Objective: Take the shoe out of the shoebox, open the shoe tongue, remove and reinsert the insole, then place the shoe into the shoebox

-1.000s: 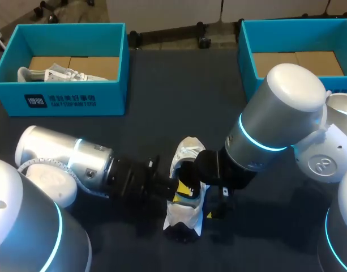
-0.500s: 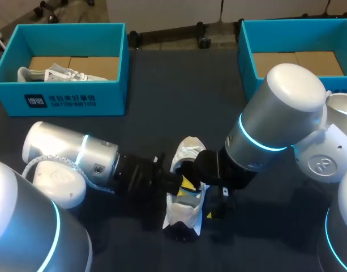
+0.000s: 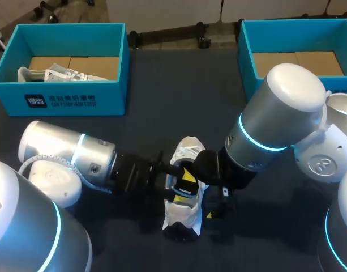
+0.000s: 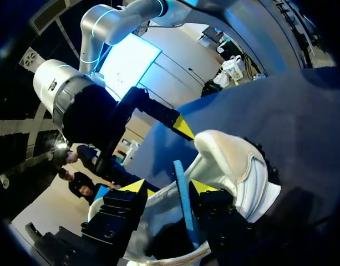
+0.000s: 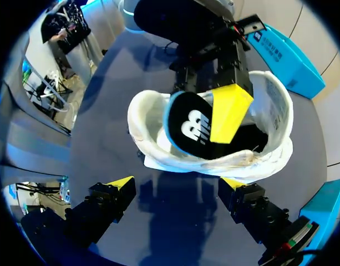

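At the table's centre, shoe (image 3: 180, 212): white, resting on the dark table (image 3: 162, 113).
Insole (image 5: 186, 124): black-topped, standing in the shoe's opening.
Left gripper (image 4: 170, 188): fingers spread inside the shoe, insole between them, against one.
Right gripper (image 5: 178, 185): fingers spread, just short of the shoe.

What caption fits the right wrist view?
White shoe with a black insole upright in its opening at the left gripper; right gripper open, the shoe ahead of it.
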`<state>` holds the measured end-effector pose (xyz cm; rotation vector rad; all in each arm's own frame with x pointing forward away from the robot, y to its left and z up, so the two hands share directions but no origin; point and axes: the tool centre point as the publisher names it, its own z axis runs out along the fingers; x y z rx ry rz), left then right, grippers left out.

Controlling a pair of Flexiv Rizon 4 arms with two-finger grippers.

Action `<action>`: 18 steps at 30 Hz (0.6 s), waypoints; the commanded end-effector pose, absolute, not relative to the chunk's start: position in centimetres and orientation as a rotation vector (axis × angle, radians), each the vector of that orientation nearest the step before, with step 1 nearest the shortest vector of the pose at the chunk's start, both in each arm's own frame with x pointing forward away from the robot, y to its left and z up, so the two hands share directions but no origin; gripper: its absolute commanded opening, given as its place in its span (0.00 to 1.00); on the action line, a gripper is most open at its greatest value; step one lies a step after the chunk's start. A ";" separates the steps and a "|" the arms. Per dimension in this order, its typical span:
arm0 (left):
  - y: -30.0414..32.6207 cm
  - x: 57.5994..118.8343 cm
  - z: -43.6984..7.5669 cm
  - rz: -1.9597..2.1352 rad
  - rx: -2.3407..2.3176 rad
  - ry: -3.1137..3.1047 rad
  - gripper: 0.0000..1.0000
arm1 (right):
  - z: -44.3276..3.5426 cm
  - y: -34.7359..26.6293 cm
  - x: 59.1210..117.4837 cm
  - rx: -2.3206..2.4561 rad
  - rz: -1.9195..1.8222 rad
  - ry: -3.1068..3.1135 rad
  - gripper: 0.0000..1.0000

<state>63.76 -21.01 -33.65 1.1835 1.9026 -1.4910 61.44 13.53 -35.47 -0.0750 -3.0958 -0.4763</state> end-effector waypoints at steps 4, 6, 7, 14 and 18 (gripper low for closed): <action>-19.8 62.8 -32.1 -1.475 1.194 1.928 0.49 | -35.5 13.6 61.3 -0.078 -0.476 -3.098 1.00; -19.8 62.8 -32.0 -1.465 1.204 1.934 0.48 | -35.5 13.6 61.3 -0.078 -0.476 -3.098 1.00; -19.9 62.8 -31.9 -1.448 1.215 1.945 0.48 | -35.5 13.6 61.3 -0.078 -0.476 -3.098 1.00; -19.2 62.9 -31.7 -1.389 1.282 1.996 0.49 | -35.5 13.6 61.3 -0.078 -0.476 -3.098 1.00; -18.3 62.7 -31.4 -1.349 1.317 2.024 0.46 | -35.5 13.6 61.3 -0.078 -0.476 -3.098 1.00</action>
